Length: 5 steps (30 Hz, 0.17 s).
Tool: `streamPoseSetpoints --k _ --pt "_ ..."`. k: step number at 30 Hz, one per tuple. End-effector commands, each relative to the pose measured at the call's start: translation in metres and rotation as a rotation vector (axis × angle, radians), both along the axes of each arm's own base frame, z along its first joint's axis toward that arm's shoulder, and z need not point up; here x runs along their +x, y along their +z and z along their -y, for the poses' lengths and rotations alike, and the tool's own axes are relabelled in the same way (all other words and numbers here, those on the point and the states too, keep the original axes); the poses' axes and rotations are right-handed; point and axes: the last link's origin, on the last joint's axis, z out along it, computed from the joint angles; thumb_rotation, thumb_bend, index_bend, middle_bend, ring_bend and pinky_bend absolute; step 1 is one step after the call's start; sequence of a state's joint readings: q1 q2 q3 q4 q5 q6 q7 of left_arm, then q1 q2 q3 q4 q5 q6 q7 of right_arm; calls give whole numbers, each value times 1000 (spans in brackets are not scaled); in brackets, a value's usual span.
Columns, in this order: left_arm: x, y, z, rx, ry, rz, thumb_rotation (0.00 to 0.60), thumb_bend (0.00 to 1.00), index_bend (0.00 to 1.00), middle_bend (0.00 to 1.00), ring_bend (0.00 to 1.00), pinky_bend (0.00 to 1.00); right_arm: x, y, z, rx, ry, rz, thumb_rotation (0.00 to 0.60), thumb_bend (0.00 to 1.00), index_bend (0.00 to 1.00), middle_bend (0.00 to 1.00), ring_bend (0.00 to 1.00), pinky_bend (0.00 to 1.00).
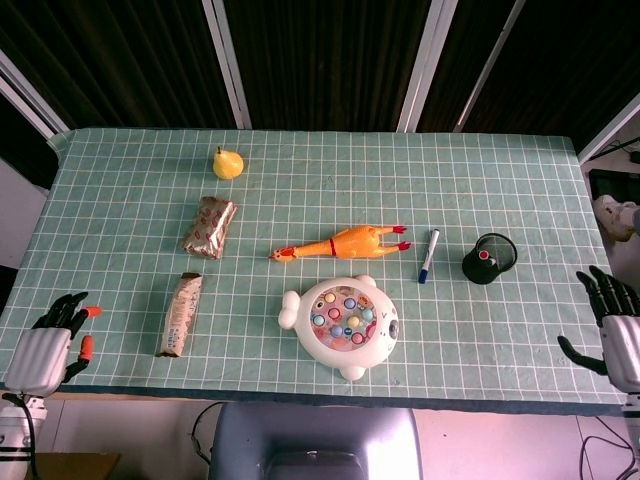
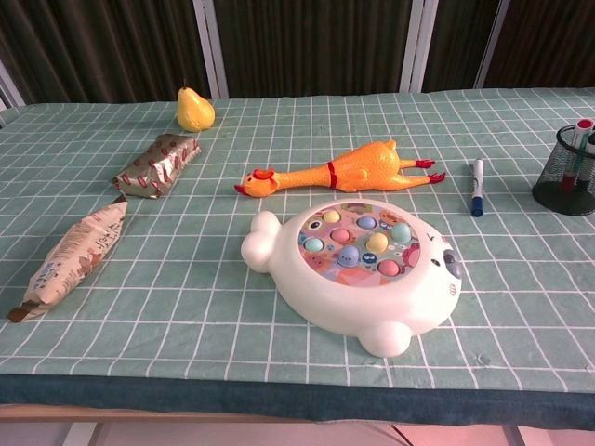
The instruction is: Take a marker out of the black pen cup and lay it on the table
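The black pen cup point(image 1: 489, 258) stands upright at the right of the table; in the chest view the mesh cup point(image 2: 565, 177) holds a red-capped marker point(image 2: 581, 130), with another beside it at the frame edge. A white marker with a blue cap point(image 1: 429, 256) lies flat on the cloth left of the cup, also seen as the lying marker point(image 2: 477, 186). My right hand point(image 1: 618, 325) hangs off the table's right front corner, fingers spread, empty, well clear of the cup. My left hand point(image 1: 45, 350) sits at the left front edge, fingers apart, holding nothing.
A white fishing-game toy point(image 1: 345, 322) sits front centre with a rubber chicken point(image 1: 340, 243) behind it. Two snack packets point(image 1: 180, 315) point(image 1: 210, 227) lie on the left and a yellow pear point(image 1: 228, 163) stands at the back left. The table edge point(image 1: 300, 397) runs along the front.
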<state>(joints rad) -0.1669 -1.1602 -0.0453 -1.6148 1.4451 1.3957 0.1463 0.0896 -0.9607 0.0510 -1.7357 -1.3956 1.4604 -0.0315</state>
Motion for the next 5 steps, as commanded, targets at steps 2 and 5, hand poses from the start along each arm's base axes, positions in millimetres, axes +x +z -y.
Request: streamPoseSetpoints --k 2,5 --pt "1 0 1 -1 -9 0 600 576 284 105 88 334 1 -2 0 14 -2 13 600 422 163 127 99 203" --pt "-1 0 0 -7 -3 -1 600 576 284 105 88 334 2 -2 3 12 0 21 600 422 162 127 99 203"
